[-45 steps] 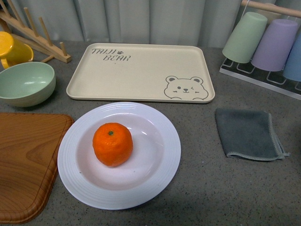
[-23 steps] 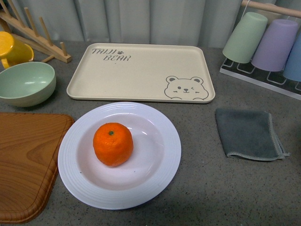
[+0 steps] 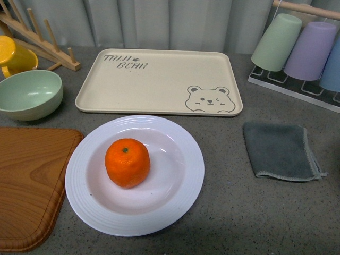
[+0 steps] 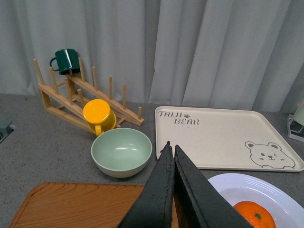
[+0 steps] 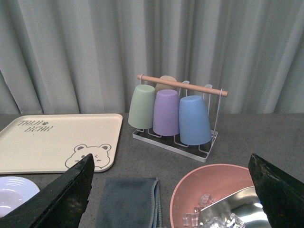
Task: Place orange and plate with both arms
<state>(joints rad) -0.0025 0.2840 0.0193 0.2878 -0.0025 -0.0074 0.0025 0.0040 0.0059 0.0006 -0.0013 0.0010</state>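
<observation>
Front view first: we've got the orange (image 3: 127,162) sitting inside the plate (image 3: 180,199), a bit left of its middle, stem dot up. The plate is near the bench's (image 3: 249,212) front edge, just in front of the bear tray (image 3: 159,79), with the wooden board (image 3: 29,180) just beside its left rim and the grey cloth (image 3: 279,151) off to the right. Neither arm shows here.

Left wrist view: the left gripper (image 4: 171,146) has its fingers pressed flat together with nothing between them. It hangs above the bench, with the mint bowl (image 4: 121,151) and yellow cup (image 4: 99,114) beyond it.

Right wrist view: the right gripper (image 5: 171,159) is spread wide and holding nothing. We see the cup rack (image 5: 180,114) beyond it and a pink bowl (image 5: 190,190) below it.
</observation>
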